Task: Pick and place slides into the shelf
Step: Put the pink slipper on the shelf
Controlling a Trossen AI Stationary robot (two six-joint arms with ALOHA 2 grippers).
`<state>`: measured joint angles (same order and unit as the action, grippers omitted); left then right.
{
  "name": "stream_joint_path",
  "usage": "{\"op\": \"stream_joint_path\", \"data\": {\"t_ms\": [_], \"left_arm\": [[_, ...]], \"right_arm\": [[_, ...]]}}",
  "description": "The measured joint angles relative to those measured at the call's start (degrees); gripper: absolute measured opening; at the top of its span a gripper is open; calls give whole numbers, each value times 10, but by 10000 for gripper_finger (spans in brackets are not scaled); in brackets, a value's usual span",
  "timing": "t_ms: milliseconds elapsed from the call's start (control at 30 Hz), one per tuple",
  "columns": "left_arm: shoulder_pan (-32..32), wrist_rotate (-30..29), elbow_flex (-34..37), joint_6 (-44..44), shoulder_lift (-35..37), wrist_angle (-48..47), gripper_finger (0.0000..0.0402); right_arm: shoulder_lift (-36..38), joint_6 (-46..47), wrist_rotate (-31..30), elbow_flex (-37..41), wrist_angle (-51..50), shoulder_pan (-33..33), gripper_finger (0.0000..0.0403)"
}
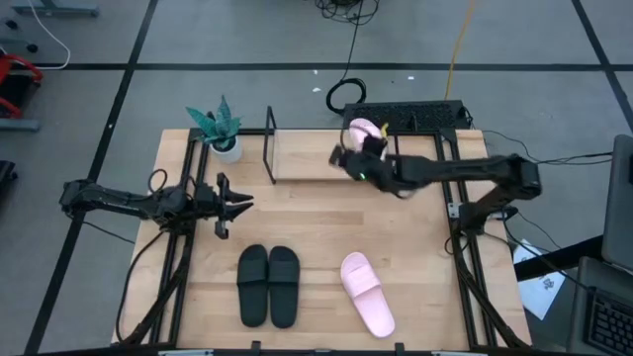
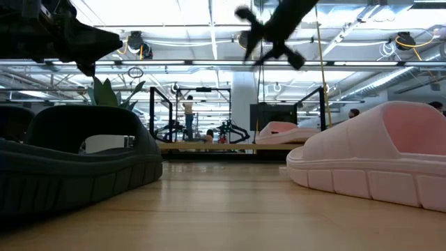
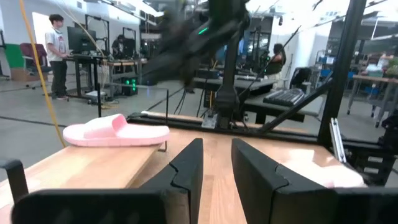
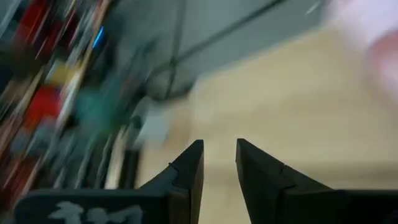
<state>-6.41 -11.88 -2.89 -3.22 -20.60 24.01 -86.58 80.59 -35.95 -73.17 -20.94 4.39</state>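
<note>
One pale pink slide lies sole-down on the right end of the shelf at the table's far side; it also shows in the left wrist view. My right gripper hangs open above the shelf board, just beside that slide, with nothing between its fingers. The second pink slide and the black pair rest on their soles near the table's front edge. My left gripper waits open and level over the table's left part.
A potted plant stands at the far left corner, next to the shelf's black wire end frame. Bare tabletop lies between the shelf and the slides at the front. People stand in the room beyond the table.
</note>
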Motion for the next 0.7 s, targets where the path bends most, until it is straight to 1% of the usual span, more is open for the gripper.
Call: {"op": "stream_joint_path", "data": {"t_ms": [67, 167, 233, 333, 500, 533, 667, 700], "left_arm": [[0, 0, 0, 0, 0, -9, 88], [0, -1, 0, 4, 0, -19, 88], [0, -1, 0, 6, 0, -20, 88], [0, -1, 0, 0, 0, -20, 88], [0, -1, 0, -33, 0, -19, 88], [0, -1, 0, -37, 0, -19, 88], [0, -1, 0, -50, 0, -19, 88], [0, -1, 0, -51, 0, -19, 88]], "right_arm": [[20, -3, 30, 0, -3, -50, 86], [32, 41, 28, 0, -8, -135, 86], [35, 76, 16, 0, -30, -189, 86], [36, 155, -4, 0, -73, -267, 86], [24, 281, -4, 0, -112, -383, 86], [20, 304, -6, 0, -114, -402, 86], [-6, 399, -47, 0, -117, -469, 86], [-15, 417, -48, 0, -114, -481, 86]]}}
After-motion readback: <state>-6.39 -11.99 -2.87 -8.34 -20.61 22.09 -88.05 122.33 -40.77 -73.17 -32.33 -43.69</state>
